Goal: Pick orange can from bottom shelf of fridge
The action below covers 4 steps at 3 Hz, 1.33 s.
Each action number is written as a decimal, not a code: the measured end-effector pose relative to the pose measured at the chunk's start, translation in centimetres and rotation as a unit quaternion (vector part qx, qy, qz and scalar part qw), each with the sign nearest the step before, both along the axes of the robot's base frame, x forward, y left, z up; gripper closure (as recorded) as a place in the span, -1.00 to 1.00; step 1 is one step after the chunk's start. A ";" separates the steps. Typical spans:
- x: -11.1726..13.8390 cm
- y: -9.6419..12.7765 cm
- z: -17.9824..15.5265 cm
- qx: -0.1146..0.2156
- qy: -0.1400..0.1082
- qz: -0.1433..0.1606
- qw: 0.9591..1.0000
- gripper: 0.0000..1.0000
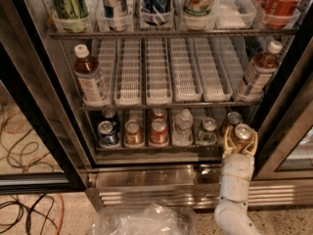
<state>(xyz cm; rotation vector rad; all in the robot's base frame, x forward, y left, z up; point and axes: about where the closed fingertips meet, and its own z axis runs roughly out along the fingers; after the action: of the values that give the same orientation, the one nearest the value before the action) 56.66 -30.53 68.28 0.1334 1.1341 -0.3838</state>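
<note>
Orange can (242, 131), one, clasped in gripper (241, 142) at bottom shelf (156, 150).

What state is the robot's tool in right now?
Tool: closed on the orange can, just in front of the right end of the bottom shelf.

Inside the fridge (161, 177), the bottom shelf (146, 151) carries a row of cans with a small bottle (183, 126) among them. At its right end, in front, the orange can (243, 131) is gripped on both sides by the claw (241, 140), which rises from below. Another can (234, 118) stands just behind it. On the shelf above, a left bottle (90, 80) and a right bottle (259, 70) stand at opposite ends.
</note>
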 end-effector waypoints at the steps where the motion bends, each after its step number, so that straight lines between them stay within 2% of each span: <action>1: -3.7 -0.4 -1.0 -0.029 0.033 0.020 0.999 1.00; 2: -3.7 -0.4 -1.0 -0.029 0.033 0.020 0.999 1.00; 3: -4.8 1.0 -0.8 -0.053 0.039 0.057 0.996 1.00; 4: -7.7 3.8 -1.9 -0.110 0.065 0.132 0.983 1.00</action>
<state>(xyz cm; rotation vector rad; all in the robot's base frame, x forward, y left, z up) 48.97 -26.73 66.41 -0.2381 1.2121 -0.2820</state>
